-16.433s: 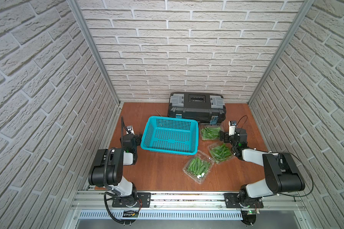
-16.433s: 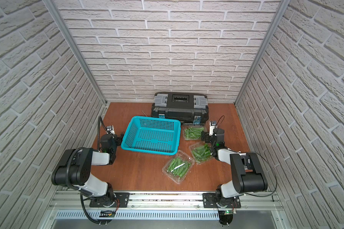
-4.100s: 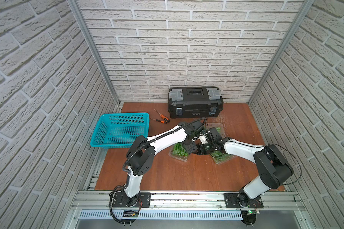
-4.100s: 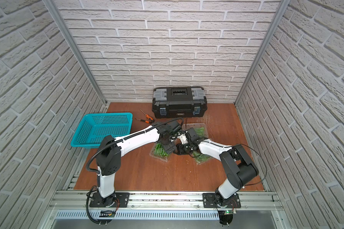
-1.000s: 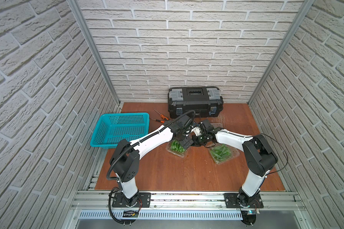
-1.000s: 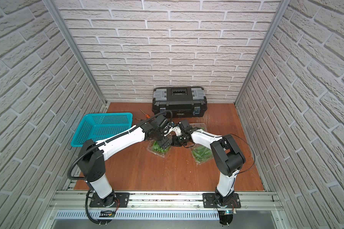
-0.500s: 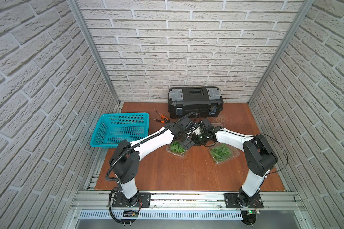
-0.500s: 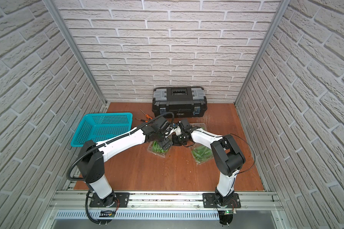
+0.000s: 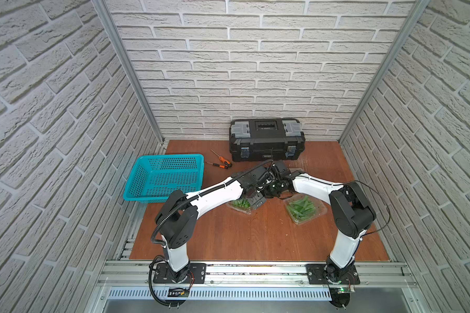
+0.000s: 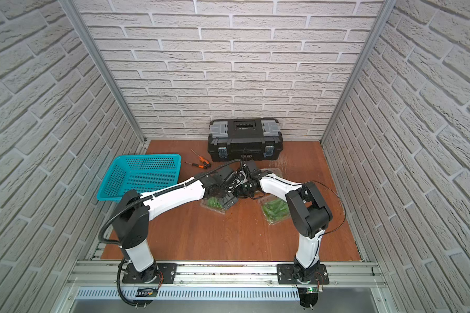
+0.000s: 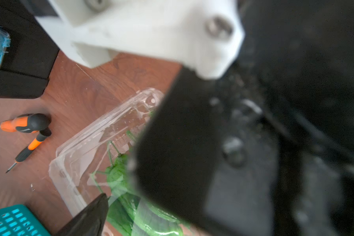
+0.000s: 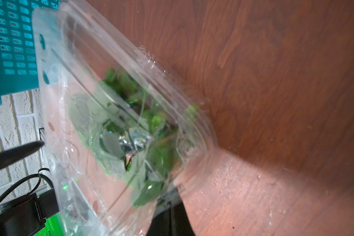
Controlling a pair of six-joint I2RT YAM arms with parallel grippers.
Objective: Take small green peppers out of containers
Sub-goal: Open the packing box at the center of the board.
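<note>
1. Matte black moulded toolbox (image 9: 266, 138), boxy, with grey lid latches, set against the brick-patterned back wall on a brown wood-grain table (image 9: 228, 238).
2. In front of the toolbox's left half: pinched clamshell (image 9: 240, 209) of thin, glossy clear plastic with round vent holes, shallow and rectangular, holding small green peppers (image 11: 119, 169), slim, with thin curved stems.
3. In front of the toolbox's right half, well clear of it: second clamshell (image 9: 319, 210) of the same clear plastic, packed with more of the same peppers.
4. Just in front of the toolbox: third clamshell (image 10: 272, 171), mostly hidden behind the right arm, contents unreadable.
5. Right gripper (image 9: 269, 192) pressed together on the pinched clamshell's clear rim, peppers showing through the plastic just beyond the jaws.
6. Left gripper (image 9: 256, 202) spread wide over that clamshell, one black fingertip (image 11: 90, 214) at its rim beside the peppers, nothing pinched.
7. Left of the toolbox: teal perforated plastic basket (image 9: 136, 178). Just off its front left corner: two orange-and-black screwdrivers (image 9: 223, 164).
</note>
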